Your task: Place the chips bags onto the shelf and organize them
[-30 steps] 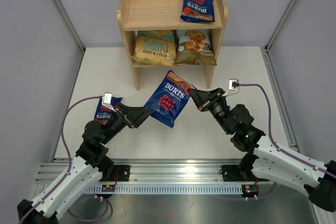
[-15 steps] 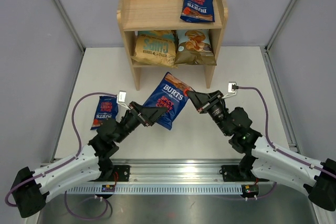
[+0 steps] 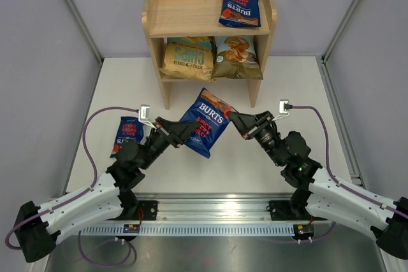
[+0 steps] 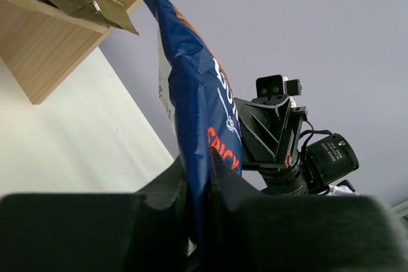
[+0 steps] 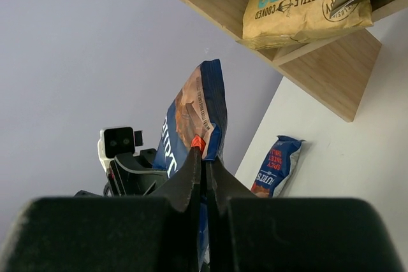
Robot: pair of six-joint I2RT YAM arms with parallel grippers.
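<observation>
Farthest left, one small dark-blue Burts bag (image 3: 129, 134) lies flat on the white tabletop (image 3: 127, 81), beside the left arm's forearm and well apart from the shelf.

To its right, the left gripper (image 3: 193, 128) points towards the middle of the scene. The left wrist view shows its jaws clenched on the lower edge of a second dark-blue bag, the held Burts bag (image 3: 205, 122), with the foil pinched between the two black fingers.

This held bag hangs tilted between the two arms, its red "SPICY SWEET CHILLI" lettering facing up. It sits just on the near side of the shelf's legs, in front of the lower tier and not touching the wood.

The right gripper (image 3: 233, 118) meets the same bag from the other side. Its jaws are closed tightly on the bag's right-hand corner, and the right wrist view shows the foil squeezed in the narrow slit between the fingers.

Behind, at the far end of the tabletop, stands the light wooden shelf (image 3: 185, 11). On its lower tier the tan-and-teal kettle chips bag (image 3: 187, 57) lies on the left, and the cassava chips bag (image 3: 236, 55) lies just beside it on the right. On the rimmed top tier a third bag, the top-tier Burts bag (image 3: 240, 6), lies flat at the right end.
</observation>
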